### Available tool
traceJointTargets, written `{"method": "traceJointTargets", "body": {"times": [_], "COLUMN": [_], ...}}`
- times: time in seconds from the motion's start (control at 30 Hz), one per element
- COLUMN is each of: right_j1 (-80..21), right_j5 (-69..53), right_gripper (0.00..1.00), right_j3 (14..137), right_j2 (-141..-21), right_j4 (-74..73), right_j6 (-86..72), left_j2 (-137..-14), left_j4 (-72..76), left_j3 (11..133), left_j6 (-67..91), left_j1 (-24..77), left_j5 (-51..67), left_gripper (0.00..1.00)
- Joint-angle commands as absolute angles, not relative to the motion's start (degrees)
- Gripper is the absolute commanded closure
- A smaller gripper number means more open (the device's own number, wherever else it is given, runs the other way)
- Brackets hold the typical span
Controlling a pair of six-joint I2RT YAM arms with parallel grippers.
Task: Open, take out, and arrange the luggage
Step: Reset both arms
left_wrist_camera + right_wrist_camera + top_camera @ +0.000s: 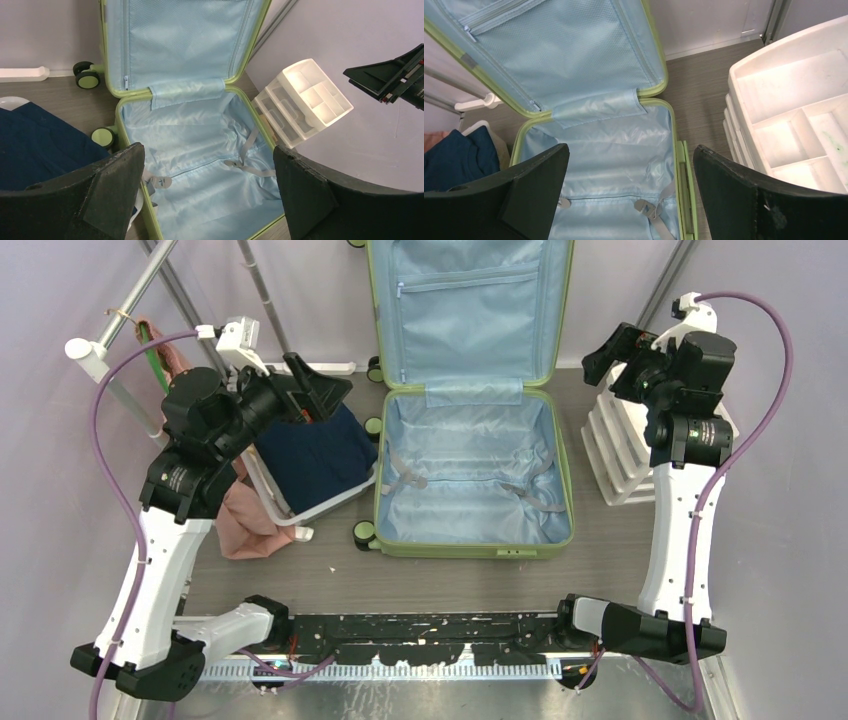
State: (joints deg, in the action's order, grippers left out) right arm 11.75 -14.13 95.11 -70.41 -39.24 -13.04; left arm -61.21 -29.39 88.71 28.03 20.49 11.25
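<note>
Light-green hard-shell luggage [470, 465] lies open mid-bench, its lid upright at the far edge and its blue-lined base flat. A strip of grey bench [400, 580] runs open along the near edge. The left wheels sit just beside a white basket [270, 502] holding dark blue cloth [315, 455]. A narrow gap separates the case from the white plastic drawer unit [620, 455] at the right edge. The left gripper [325, 398] hovers over the cloth, fingers spread. The right gripper [603, 358], raised near the far right corner, is spread too.
</note>
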Motion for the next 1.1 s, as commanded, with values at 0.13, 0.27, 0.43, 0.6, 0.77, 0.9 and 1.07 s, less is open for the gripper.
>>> {"method": "traceJointTargets", "body": {"times": [0.13, 0.27, 0.43, 0.6, 0.77, 0.9, 1.07], "right_j1": [11.9, 11.9, 11.8, 11.9, 11.9, 11.9, 11.9], "right_j5": [-10.8, -11.8, -16.0, -11.1, -7.6, -5.7, -4.9], "right_gripper": [0.0, 0.0, 0.0, 0.0, 0.0, 0.0, 0.0], "right_j3": [95.4, 94.6, 94.6, 94.4, 95.7, 97.6, 100.6], "right_j2": [-67.7, -67.5, -67.4, -66.5, -66.3, -66.1, -66.6], "right_j4": [-36.5, -36.7, -39.0, -40.4, -41.1, -40.3, -40.0], "right_j6": [-14.0, -14.2, -14.5, -13.7, -14.6, -14.9, -14.7], "left_j2": [-59.7, -59.4, -58.6, -58.7, -59.5, -59.5, -59.3], "left_j4": [-25.9, -22.2, -14.1, -16.7, -23.0, -27.1, -28.8], "left_j3": [88.9, 85.4, 79.9, 80.9, 86.0, 89.1, 91.4], "left_j6": [27.3, 30.1, 35.9, 34.7, 30.4, 27.5, 26.6], "left_j1": [20.0, 20.0, 20.0, 19.6, 19.6, 19.6, 19.6], "left_j5": [11.0, 13.3, 17.0, 16.5, 13.7, 11.9, 11.3], "left_gripper": [0.0, 0.0, 0.0, 0.0, 0.0, 0.0, 0.0]}}
